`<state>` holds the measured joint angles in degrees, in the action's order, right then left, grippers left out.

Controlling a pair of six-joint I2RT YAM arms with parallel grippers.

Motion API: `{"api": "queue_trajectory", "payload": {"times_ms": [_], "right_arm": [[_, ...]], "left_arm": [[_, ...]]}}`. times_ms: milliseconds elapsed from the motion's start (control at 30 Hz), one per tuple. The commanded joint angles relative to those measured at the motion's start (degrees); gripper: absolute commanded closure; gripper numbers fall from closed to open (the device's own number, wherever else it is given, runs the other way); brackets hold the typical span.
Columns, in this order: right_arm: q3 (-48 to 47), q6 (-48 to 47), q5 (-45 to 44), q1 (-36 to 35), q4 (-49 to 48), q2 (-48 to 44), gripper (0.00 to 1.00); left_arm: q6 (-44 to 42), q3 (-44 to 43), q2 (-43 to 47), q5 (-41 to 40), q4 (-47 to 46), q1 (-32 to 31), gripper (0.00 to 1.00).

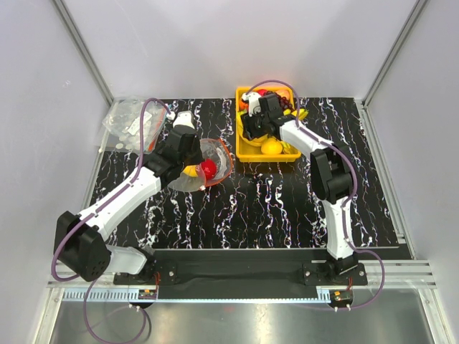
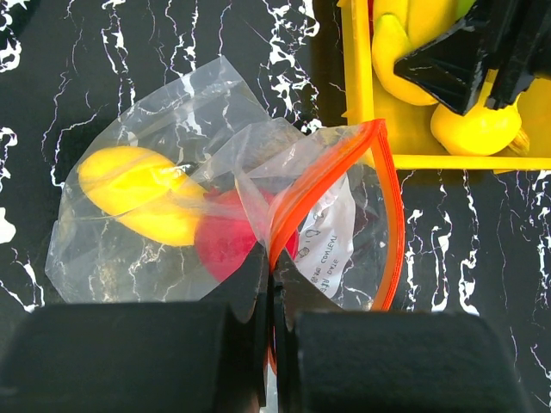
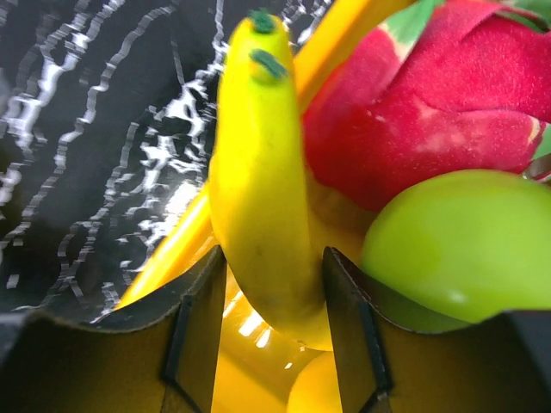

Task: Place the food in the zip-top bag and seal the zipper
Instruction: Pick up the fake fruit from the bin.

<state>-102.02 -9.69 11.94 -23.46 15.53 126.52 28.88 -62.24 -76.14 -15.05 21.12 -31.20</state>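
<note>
my left gripper (image 2: 271,344) is pinched tight on the orange zipper (image 2: 314,185) of the clear bag (image 2: 146,249), which lies just left of the yellow tray (image 1: 247,147) with a yellow piece and a red piece inside. my right gripper (image 3: 274,292) sits in that tray, fingers either side of a banana (image 3: 263,172); i can't tell if they grip it.

Zip-top bag (image 2: 155,120) clear crinkly plastic; banana (image 3: 263,172) smooth, glossy.

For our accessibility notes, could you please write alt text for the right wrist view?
A yellow banana stands between the right gripper's two dark fingers, inside a yellow tray. A red fruit and a green fruit lie beside it.
</note>
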Motion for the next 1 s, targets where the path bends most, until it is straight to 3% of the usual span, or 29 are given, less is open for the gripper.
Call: {"api": "queue_trajectory", "payload": {"times_ms": [0,267,733,967], "right_arm": [[-0.5,3.2,3.3,0.1,-2.5,-6.8,0.57],[2.2,9.3,6.6,0.2,-4.9,-13.8,0.59],[3.1,26.1,3.4,2.7,-0.9,-19.2,0.64],[7.4,26.8,1.3,3.1,1.3,-23.1,0.66]], "left_arm": [[-0.8,-1.0,0.6,-0.4,-2.0,0.1,1.0],[-0.8,-0.8,1.0,-0.4,-1.9,0.1,1.0],[-0.7,-1.0,-0.7,1.0,-2.2,0.1,1.0],[-1.1,-1.4,-3.4,-1.6,-1.9,0.4,1.0]]}}
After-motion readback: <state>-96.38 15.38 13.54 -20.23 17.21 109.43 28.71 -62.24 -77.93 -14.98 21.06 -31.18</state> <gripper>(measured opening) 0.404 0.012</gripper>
